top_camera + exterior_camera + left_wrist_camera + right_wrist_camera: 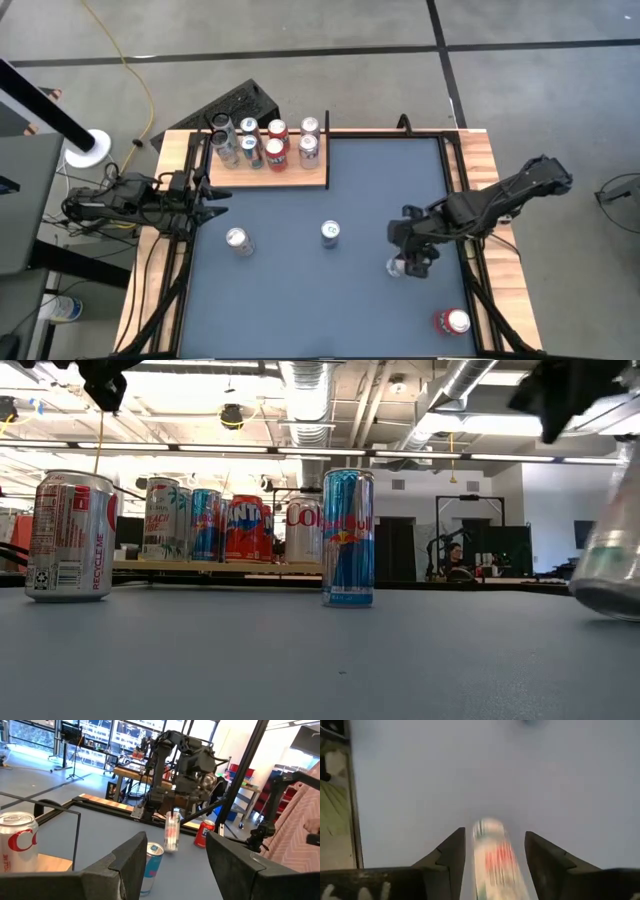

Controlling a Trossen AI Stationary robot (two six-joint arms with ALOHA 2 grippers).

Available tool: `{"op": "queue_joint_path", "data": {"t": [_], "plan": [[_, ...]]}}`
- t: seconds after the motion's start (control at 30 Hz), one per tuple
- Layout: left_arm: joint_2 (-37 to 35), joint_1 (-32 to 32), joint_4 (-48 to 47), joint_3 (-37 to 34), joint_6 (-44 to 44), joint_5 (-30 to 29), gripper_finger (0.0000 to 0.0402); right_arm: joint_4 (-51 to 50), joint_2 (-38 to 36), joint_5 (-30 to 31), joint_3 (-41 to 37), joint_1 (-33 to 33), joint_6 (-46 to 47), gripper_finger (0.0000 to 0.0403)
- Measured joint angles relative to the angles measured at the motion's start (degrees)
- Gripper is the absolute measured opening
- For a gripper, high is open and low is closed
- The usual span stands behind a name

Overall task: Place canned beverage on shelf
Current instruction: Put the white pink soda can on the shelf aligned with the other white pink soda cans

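The slim pale can with red and green markings (492, 857) between my right gripper (412, 262) fingers is smeared in my wrist view and cut off at the right edge of the low view, so I can't read its label; the fingers stand close on either side of it, though I cannot tell whether they grip it.

I count eight cans on the flat light-brown wooden shelf with black posts (268, 180), upper left of centre in the high view. Four more are off it: mine, a blue and silver slim can (330, 233) mid-table, a silver and red can (237, 241) left of it, and a red can (452, 321) lower right.

The shelf lies well apart from my right gripper, up and left. My left gripper (212, 200) waits just below the shelf's left end, fingers partly apart, empty.
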Motion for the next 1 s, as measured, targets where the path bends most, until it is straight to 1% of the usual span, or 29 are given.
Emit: {"op": "queue_joint_path", "data": {"t": [0.13,0.2,0.27,0.33,0.47,0.53,0.6,0.67,0.73,0.87,1.0], "plan": [[0.0,0.0,-0.3,0.0,-0.2,0.3,0.0191,6.7,3.7,-0.5,0.2,-0.6,-4.9,0.0170],[0.0,0.0,-0.4,0.0,-0.3,0.3,0.0191,6.8,5.4,-0.7,1.6,-0.8,-6.2,0.0160],[0.0,0.0,-0.4,0.0,-0.4,0.3,0.0191,4.7,6.7,-0.8,3.6,-0.8,-6.0,0.0150],[0.0,0.0,-0.6,0.0,-0.6,0.4,0.0191,-0.7,7.5,-2.1,5.4,-0.3,-3.5,0.0137],[0.0,0.0,-1.4,0.0,-0.7,1.4,0.0191,-15.3,8.3,-5.5,6.3,2.5,5.9,0.0115],[0.0,0.0,-1.7,0.0,-0.3,1.4,0.0191,-22.0,8.2,-5.5,6.2,4.0,11.0,0.0111],[0.0,0.0,-2.1,0.0,0.4,1.4,0.0191,-25.3,8.2,-5.7,5.7,5.2,13.8,0.0114],[0.0,0.0,-2.1,0.0,0.7,1.4,0.0191,-25.5,8.2,-5.7,4.6,6.5,14.6,0.0125],[0.0,0.0,-2.0,0.0,0.7,1.4,0.0191,-24.9,8.2,-5.7,3.2,8.1,14.7,0.0146],[0.0,0.0,-2.0,0.0,0.7,1.4,0.0191,-24.0,9.3,-4.9,-0.2,10.5,14.7,0.0210],[0.0,0.0,-2.1,0.0,0.7,1.4,0.0191,-23.4,11.0,-2.6,-2.8,11.5,14.7,0.0279]]}}
